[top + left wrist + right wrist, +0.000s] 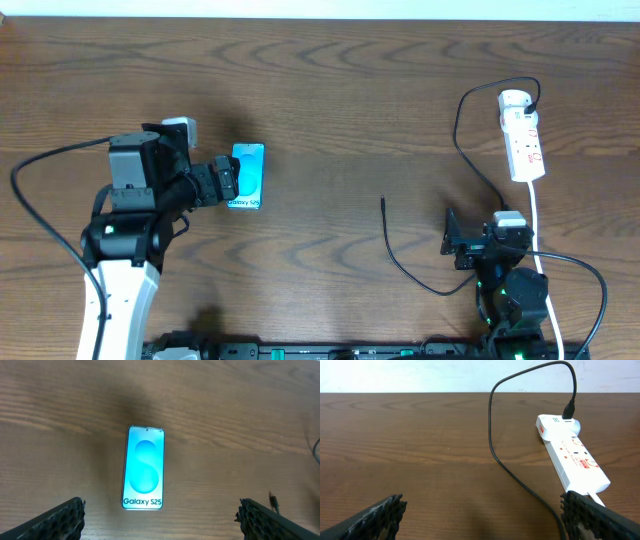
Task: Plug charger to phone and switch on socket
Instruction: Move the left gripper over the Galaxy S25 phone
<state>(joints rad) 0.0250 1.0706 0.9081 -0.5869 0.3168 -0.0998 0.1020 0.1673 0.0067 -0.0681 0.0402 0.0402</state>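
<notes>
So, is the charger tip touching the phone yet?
Apart. The overhead view shows the charger tip lying well away from the phone, with a wide stretch of bare table between them.

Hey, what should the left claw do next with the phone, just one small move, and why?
Probably ease the left claw forward over the phone and close on its edges. Its fingers stand wide open, the phone lies untouched ahead of the gap, and the charger tip lies loose mid-table, not yet plugged in.
</notes>
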